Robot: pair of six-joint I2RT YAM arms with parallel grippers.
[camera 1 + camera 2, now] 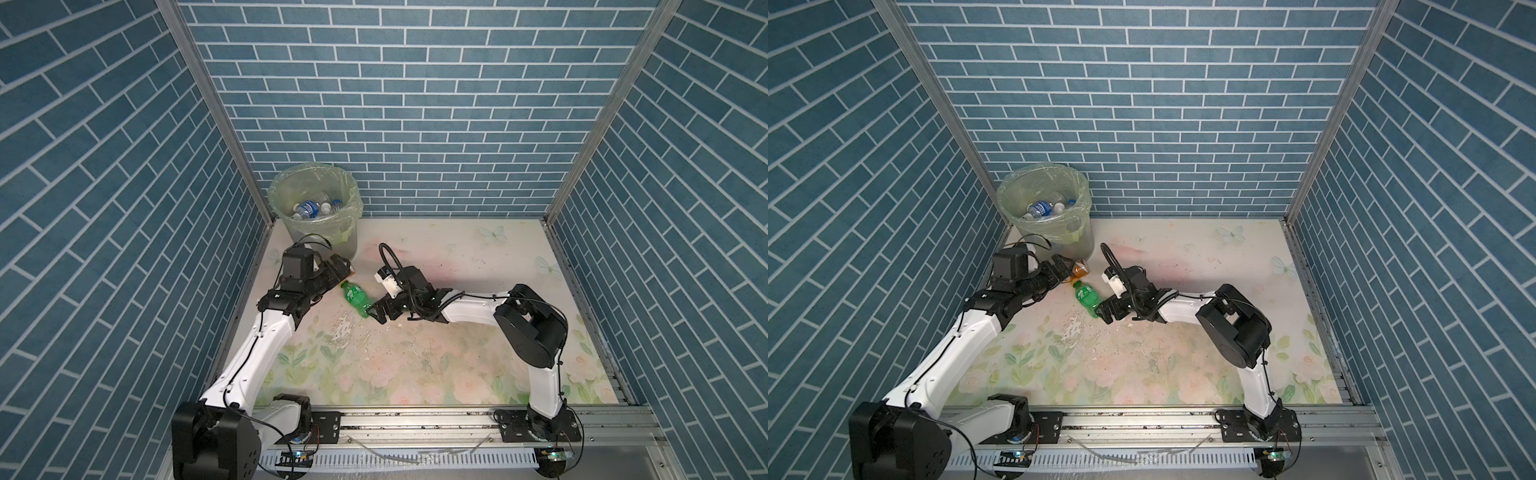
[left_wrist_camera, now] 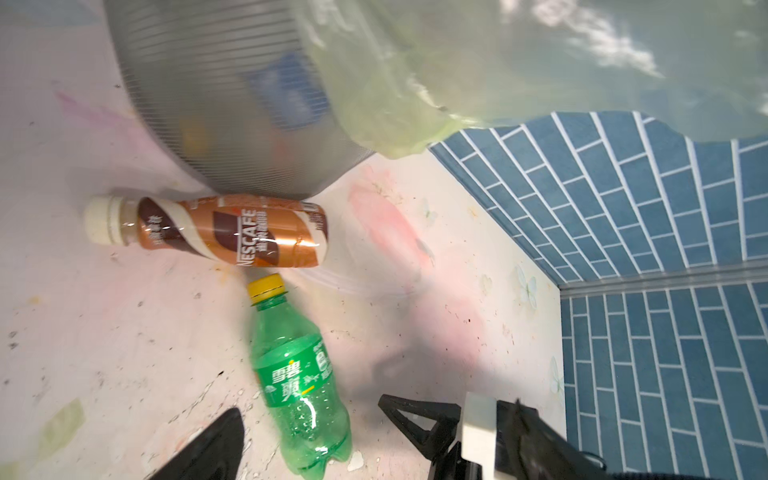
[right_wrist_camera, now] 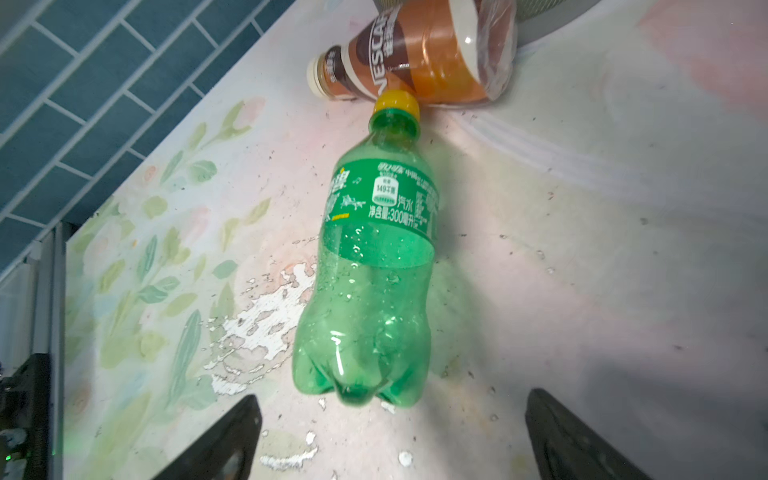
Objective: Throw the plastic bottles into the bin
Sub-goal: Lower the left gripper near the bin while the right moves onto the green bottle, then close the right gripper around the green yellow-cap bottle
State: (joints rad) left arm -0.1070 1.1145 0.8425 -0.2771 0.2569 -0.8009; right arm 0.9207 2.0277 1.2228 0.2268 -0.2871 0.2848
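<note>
Far-left corner of surface (image 1: 457, 257), both top views: bin (image 1: 332, 232) lined with yellow-green bag, clear blue-label bottles (image 1: 308, 208) inside. Sprite bottle (image 1: 355, 300) lying on surface near bin, yellow cap toward far left. Right jaws at its base. Left jaws over Nescafe bottle (image 1: 1080, 269).
Left wrist view: Nescafe bottle (image 2: 224, 232) on side against bin foot (image 2: 208, 104), Sprite bottle (image 2: 297, 382) cap touching it. Left jaws apart, empty.
Right wrist view: right jaws wide apart, Sprite bottle (image 3: 374, 266) base at gap between them, no grip.
</note>
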